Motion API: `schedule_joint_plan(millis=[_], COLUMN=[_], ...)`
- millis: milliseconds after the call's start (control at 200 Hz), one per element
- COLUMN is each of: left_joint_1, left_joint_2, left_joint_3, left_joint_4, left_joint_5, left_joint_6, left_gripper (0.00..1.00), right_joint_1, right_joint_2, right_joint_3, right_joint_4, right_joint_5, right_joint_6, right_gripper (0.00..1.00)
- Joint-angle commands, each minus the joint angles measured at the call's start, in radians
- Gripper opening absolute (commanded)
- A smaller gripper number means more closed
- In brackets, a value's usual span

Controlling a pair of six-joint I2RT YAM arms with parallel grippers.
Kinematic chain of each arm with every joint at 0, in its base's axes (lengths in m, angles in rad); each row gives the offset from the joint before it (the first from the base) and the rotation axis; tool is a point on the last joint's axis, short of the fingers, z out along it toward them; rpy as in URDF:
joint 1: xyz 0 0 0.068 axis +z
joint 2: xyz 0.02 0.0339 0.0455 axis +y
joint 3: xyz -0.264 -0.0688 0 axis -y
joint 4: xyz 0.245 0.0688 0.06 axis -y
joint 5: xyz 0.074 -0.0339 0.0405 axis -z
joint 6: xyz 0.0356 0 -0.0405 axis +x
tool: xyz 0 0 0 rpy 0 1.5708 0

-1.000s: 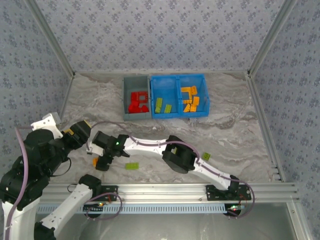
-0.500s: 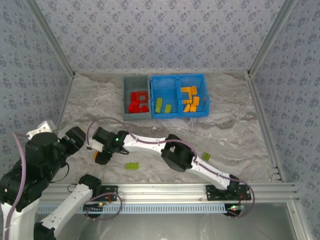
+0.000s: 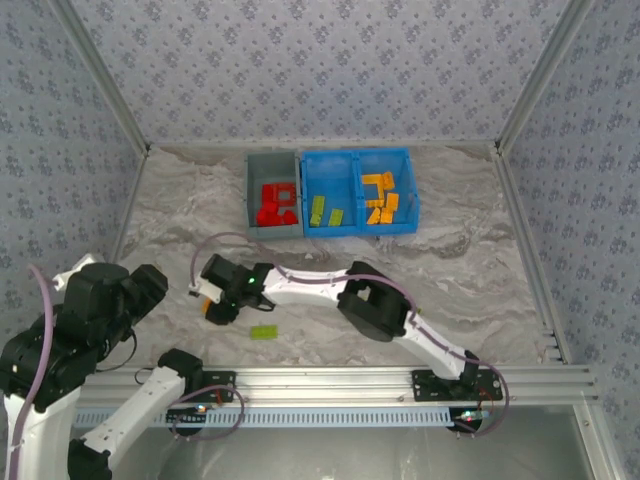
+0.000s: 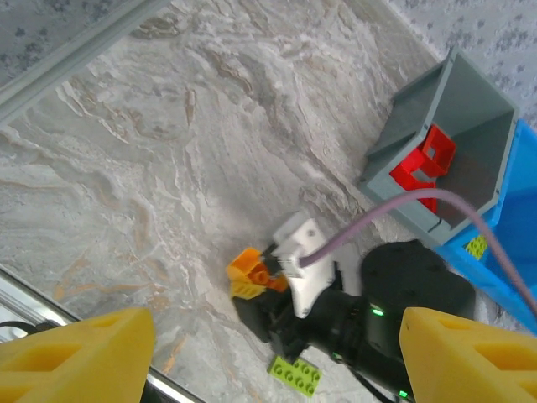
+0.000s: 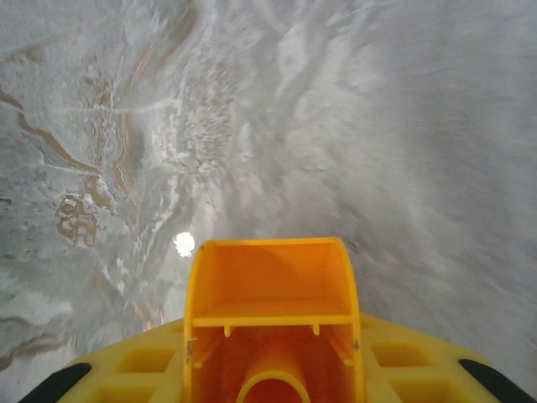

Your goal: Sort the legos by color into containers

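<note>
- Clamped since a second ago: the right jaws now pinch the small orange plastic studded brick (image 5: 268, 294) that lay loose beside them, with the right arm (image 3: 300, 288) reaching to 8 o'clock on the marbled grey desk (image 3: 450, 270).
- The left arm (image 3: 95, 310) has drawn back toward 7 o'clock. The left jaws gape wide, their yellow fingers (image 4: 75, 353) holding nothing.
- A lime green flat brick (image 3: 264, 332) lies on the desk at 4 o'clock of the held brick, near it but apart.
- At 12 o'clock, a grey plastic bin (image 3: 250, 195) holds red bricks (image 3: 275, 203).
- Against it stands a bright blue double bin (image 3: 355, 153), with lime bricks (image 3: 325, 212) in the left compartment and orange bricks (image 3: 380, 198) in the right.
</note>
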Motion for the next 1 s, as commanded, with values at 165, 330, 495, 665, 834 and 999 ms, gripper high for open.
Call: schedule_joint_plan(millis=[165,330,495,665,834,999], left_joint_1=[0.003,-0.131,-0.392,-0.513,-0.571,-0.581], left_joint_2=[0.191,0.354,0.547,0.680,0.775,0.813], left_joint_3=[-0.019,0.001,0.030,-0.024,-0.021,-0.032], left_joint_4=[0.343,0.520,0.710,1.019,1.153,1.173], left_joint_5=[0.429,0.475,0.385,0.428,0.419,0.422], left_joint_6=[0.165,0.182,0.215,0.241,0.255,0.237], left_gripper=[0.75,0.75,0.76,0.76,0.76,0.76], right_joint_1=[-0.119,-0.323,-0.547,-0.665,-0.719,-0.755], right_joint_2=[-0.552,-0.792,-0.836,-0.692,-0.522,-0.374], right_joint_3=[-0.362,-0.523,-0.542,-0.442,-0.328,-0.215], right_joint_4=[0.072,-0.065,-0.241,-0.395,-0.449,-0.512], right_joint_5=[0.323,0.431,0.495,0.621,0.666,0.692], right_joint_6=[0.160,0.291,0.384,0.467,0.482,0.490], right_gripper=[0.33,0.33,0.34,0.31,0.31,0.30])
